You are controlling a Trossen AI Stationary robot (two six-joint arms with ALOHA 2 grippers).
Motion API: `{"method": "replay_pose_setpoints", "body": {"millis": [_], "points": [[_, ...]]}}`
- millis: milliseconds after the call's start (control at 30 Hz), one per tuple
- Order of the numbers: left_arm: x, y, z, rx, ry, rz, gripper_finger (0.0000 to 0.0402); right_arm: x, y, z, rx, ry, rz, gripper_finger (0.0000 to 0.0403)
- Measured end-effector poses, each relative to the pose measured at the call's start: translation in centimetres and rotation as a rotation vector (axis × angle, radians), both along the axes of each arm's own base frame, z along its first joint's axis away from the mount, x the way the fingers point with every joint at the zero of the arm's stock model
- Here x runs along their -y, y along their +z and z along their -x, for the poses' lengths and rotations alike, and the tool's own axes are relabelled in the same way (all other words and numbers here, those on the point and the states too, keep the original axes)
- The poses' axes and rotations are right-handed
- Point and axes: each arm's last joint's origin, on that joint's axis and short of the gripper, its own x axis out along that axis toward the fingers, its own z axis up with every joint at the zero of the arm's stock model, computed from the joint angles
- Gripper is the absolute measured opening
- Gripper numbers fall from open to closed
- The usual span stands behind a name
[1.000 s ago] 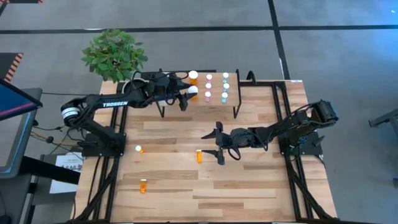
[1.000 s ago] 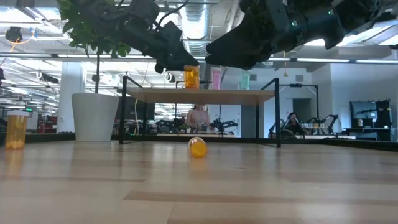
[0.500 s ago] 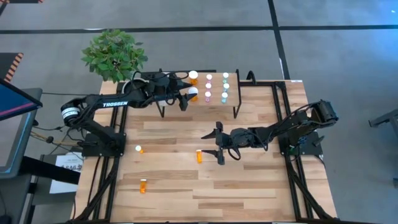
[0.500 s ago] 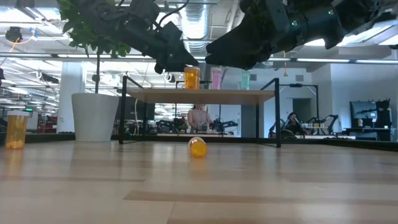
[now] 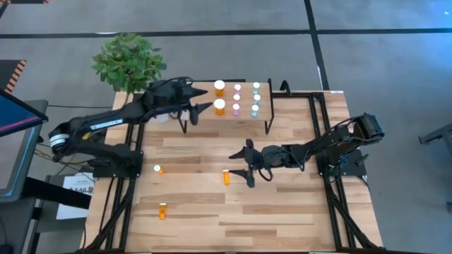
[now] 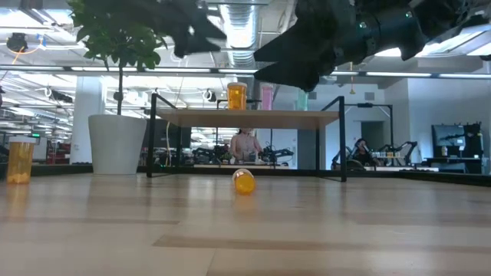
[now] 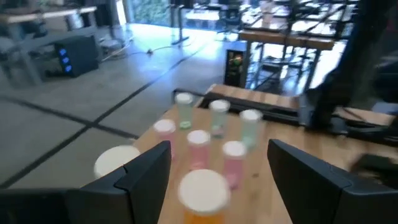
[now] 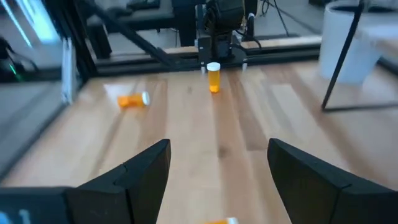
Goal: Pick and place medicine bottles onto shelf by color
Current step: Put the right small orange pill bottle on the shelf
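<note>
We see shelf point(image 5: 240, 116) with bottles point(image 5: 237, 98) sorted | left gripper point(image 5: 198, 107) partly open, empty, beside it | right gripper point(image 5: 247, 164) partly open, empty, near lying orange bottle point(image 5: 226, 176) | we judge bottle light, rigid, slippery, rolls; grasp mid-body.

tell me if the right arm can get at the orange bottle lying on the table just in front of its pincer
Probably yes. The right pincer hangs open above the table, and the lying orange bottle sits just beside it on bare wood with nothing between them. The left pincer is away at the shelf.
</note>
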Motion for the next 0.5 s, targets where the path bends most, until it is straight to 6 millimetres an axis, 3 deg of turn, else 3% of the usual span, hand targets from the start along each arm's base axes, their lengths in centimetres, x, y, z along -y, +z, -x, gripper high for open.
{"method": "replay_pose_setpoints", "body": {"millis": [133, 300, 500], "points": [[3.0, 2.1, 1.9, 0.025, -0.092, -0.048, 0.0252, -0.1, 0.1, 0.0, 0.007, -0.039, -0.203, 0.0292], [7.3, 4.3, 4.4, 0.074, -0.206, -0.096, 0.0241, -0.3, 0.0, 0.1, -0.007, -0.047, -0.256, 0.0292], [11.4, 4.2, 7.0, 0.141, -0.298, -0.120, 0.0222, -1.3, 0.8, -0.5, -0.052, -0.087, -0.245, 0.0292]]}}
